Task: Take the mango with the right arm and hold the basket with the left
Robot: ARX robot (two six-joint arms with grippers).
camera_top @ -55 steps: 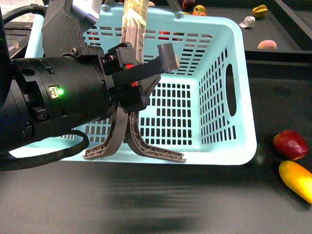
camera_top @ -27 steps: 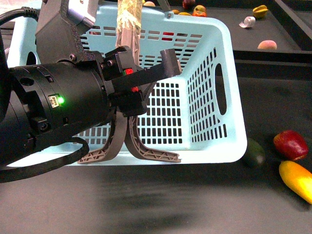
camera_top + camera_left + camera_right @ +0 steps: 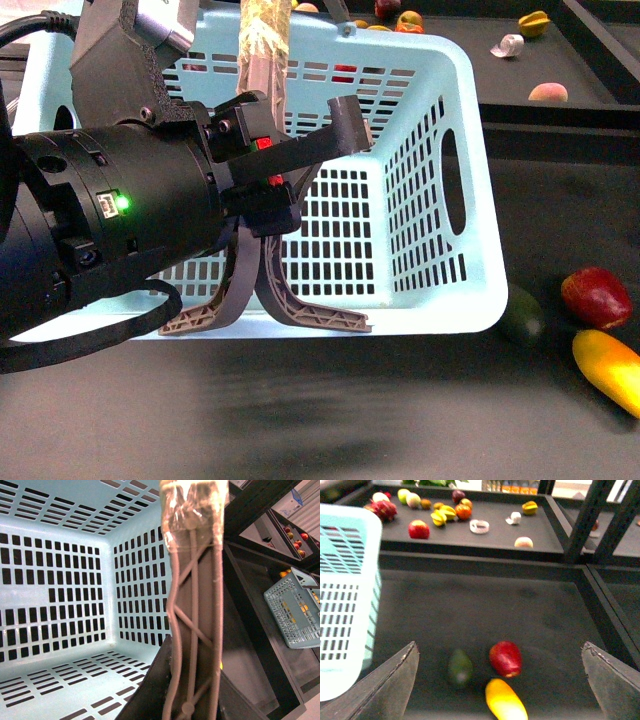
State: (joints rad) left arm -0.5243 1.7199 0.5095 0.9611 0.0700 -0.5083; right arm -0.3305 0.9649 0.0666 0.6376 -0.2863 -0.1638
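Hanging wide open, empty, above the yellow-orange oval mango [image 3: 506,700], your right gripper [image 3: 499,650] is risking catching the adjacent red rounded fruit [image 3: 505,658] — your left gripper [image 3: 285,165] is clamping the light blue plastic basket's [image 3: 440,60] brown handle [image 3: 192,605].

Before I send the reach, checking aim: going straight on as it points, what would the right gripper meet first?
Probably the mango, lying between the fingers of the open right gripper; the red fruit sits just beyond. Depth unclear.

Yellow-orange mango [image 3: 608,372] lies right of upright light-blue basket [image 3: 430,318].
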